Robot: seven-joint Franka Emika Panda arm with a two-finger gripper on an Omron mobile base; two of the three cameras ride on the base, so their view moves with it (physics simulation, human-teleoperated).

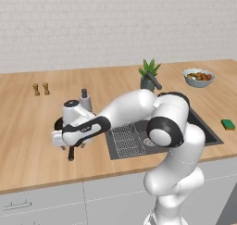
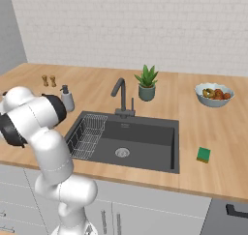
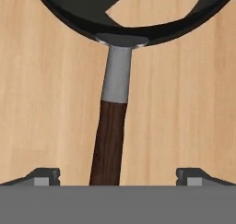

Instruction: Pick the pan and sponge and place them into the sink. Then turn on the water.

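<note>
While your arm bends left over the counter (image 1: 28, 127) in the left base view, the gripper (image 1: 69, 147) hangs low over the pan (image 1: 59, 124), which sits on the wood left of the sink (image 1: 208, 129); you get just a sliver of black rim and the handle end poking out below the hand. Soap bottle (image 1: 84, 99) stands right behind the hand, two small shakers (image 1: 40, 89) further back left. Sponge (image 1: 227, 124) lies on the counter right of the sink, apart from it. Plant (image 1: 149, 74) and fruit bowl (image 1: 198, 77) are behind the basin.

Right base view: you get the whole sink (image 2: 140, 139) unblocked here, dark grey, round drain, wire rack (image 2: 87, 135) in the left part, faucet (image 2: 121, 96) at the back edge. Sponge (image 2: 203, 154) is green with a yellow edge, flat on the counter right of the basin.

Hand view: you see the pan (image 3: 124, 11) up close, black round rim at top, grey metal neck, then dark brown wooden handle (image 3: 108, 144) running down between the two fingertips (image 3: 46, 176). Jaws stand wide apart, either side of the handle, not touching it.
</note>
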